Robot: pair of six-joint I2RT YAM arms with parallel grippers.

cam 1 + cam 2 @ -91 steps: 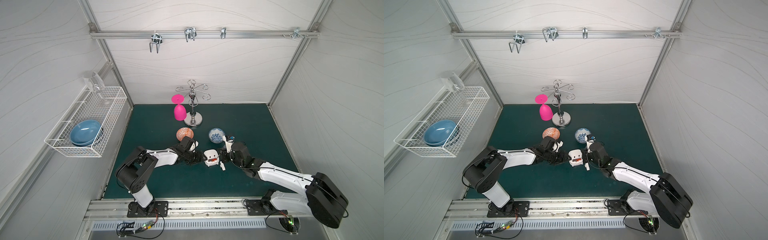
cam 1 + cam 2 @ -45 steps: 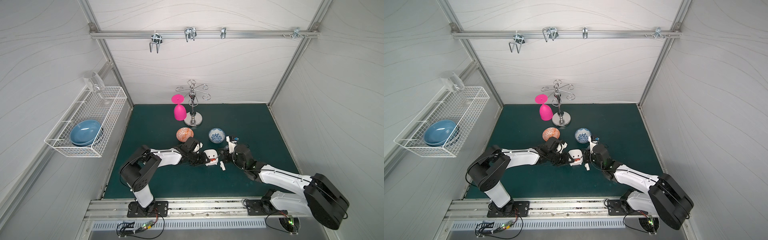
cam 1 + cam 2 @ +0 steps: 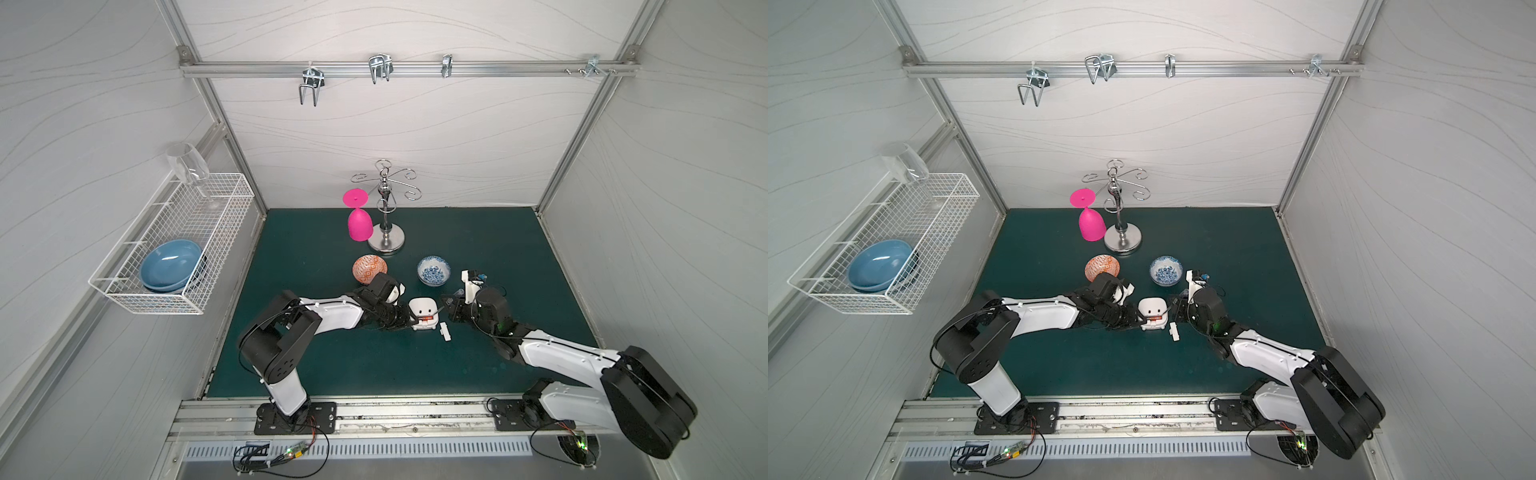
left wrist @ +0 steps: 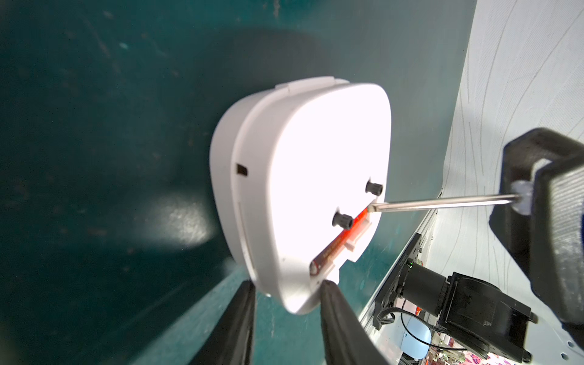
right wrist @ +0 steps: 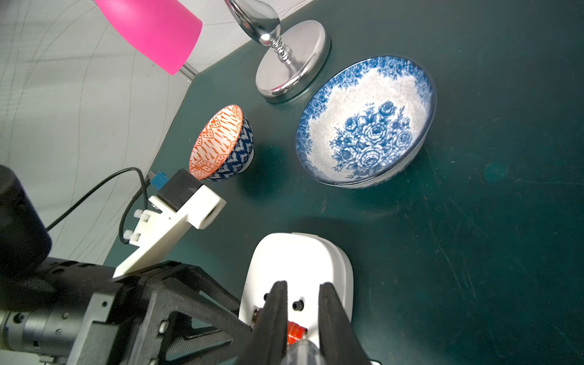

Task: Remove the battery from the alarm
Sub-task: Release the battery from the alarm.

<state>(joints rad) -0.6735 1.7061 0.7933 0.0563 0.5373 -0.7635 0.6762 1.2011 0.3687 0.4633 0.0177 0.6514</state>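
Now: white cover [image 3: 445, 331] lies loose on worktop [image 3: 498, 249], just beside alarm [image 3: 424, 309]. Alarm's back faces up, compartment open, battery [image 4: 341, 243] still seated inside. L gripper [image 4: 289, 284] pinches alarm's corner, fingers front & back. R gripper [image 5: 303, 286] clamped on screwdriver [image 4: 442, 202] handle, tip touching battery's end. Farther back: orange bowl [image 3: 369, 269], blue bowl [image 3: 433, 270], both apart from alarm.
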